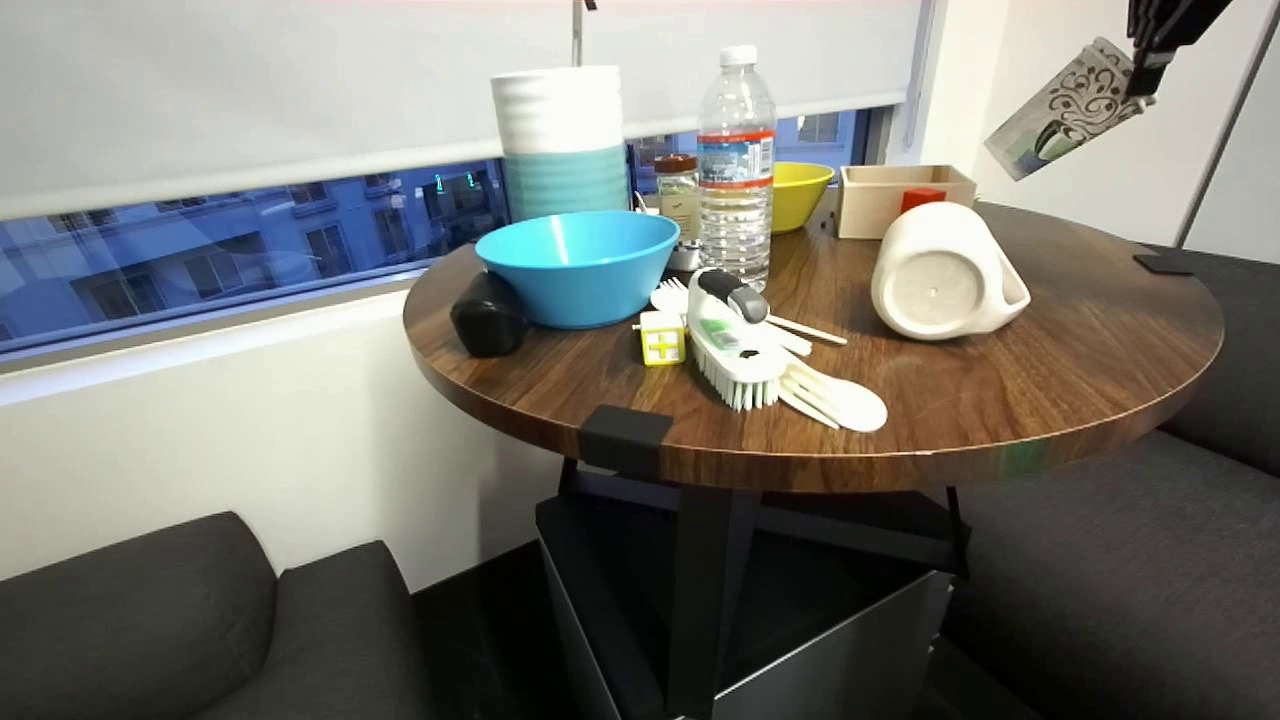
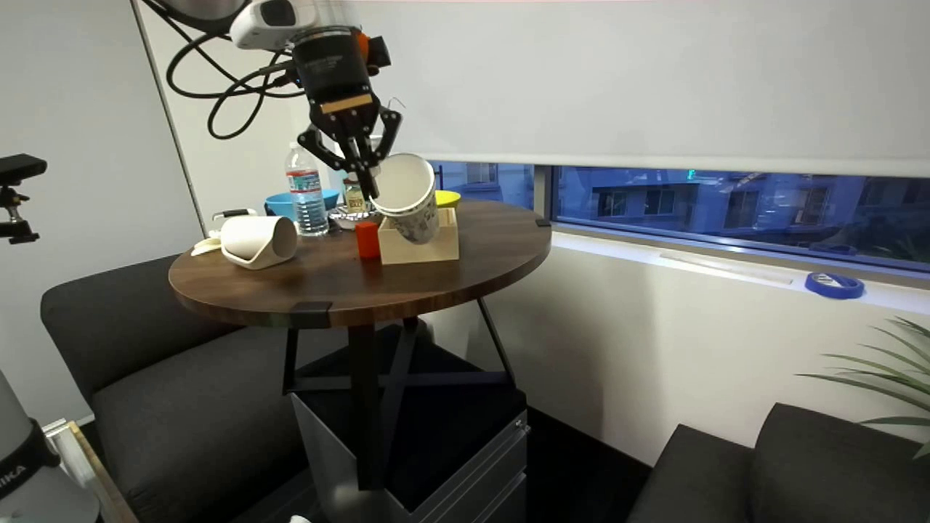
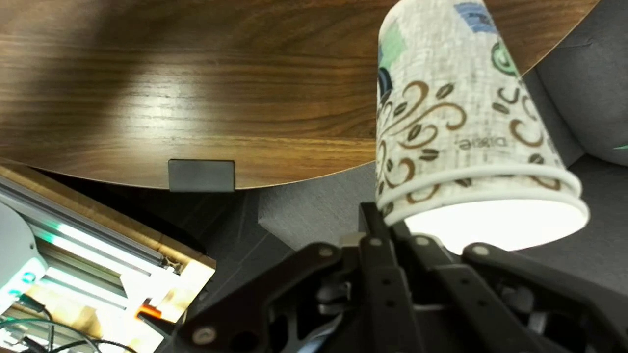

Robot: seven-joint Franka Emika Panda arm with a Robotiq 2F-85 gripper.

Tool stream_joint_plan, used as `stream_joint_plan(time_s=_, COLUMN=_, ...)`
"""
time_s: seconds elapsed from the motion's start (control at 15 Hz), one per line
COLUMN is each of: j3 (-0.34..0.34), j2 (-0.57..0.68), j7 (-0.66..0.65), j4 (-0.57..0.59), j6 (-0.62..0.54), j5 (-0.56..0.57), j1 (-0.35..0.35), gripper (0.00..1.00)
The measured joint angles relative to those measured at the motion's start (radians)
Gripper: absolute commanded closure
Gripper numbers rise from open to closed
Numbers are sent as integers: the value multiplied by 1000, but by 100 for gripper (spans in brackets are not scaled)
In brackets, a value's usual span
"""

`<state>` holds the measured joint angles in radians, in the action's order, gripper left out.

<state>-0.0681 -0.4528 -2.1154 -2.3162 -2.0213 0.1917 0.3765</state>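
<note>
My gripper [image 3: 390, 223] is shut on the rim of a patterned paper cup [image 3: 451, 98]. One finger lies outside the wall and one inside. Two rims show, so it looks like two nested cups. The cup is tilted, with its mouth towards the gripper. In an exterior view the gripper [image 2: 368, 185] holds the cup [image 2: 418, 221] in the air, in front of a wooden box [image 2: 421, 250] and a red block [image 2: 368, 240]. In an exterior view the cup [image 1: 1075, 105] hangs above the far right of the round table [image 1: 1100, 330].
On the table are a white pitcher on its side [image 1: 935, 270], a water bottle [image 1: 737, 190], a blue bowl [image 1: 580, 270], a yellow bowl [image 1: 800, 195], a white-teal container [image 1: 565, 150], a jar [image 1: 678, 195], a brush [image 1: 740, 350] and plastic cutlery [image 1: 855, 405]. A window stands behind.
</note>
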Motion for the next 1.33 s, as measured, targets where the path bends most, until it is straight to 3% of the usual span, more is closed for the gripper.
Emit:
stream_joint_plan(time_s=0.4, j3=23, j2=-17, j7=21, j4=0, j6=68, j5=122, j1=-6, gripper=99)
stream_joint_plan(time_s=0.67, j3=61, j2=-20, j7=73, j4=-7, j6=101, j5=196, j1=-51, gripper=99)
stream_joint_plan(time_s=0.93, j3=149, j2=-3, j7=91, j4=-12, j6=134, j5=251, j1=-130, gripper=99)
stream_joint_plan(time_s=1.33, j3=272, j2=76, j7=62, j4=18, j6=286, j5=328, j1=-230, gripper=99)
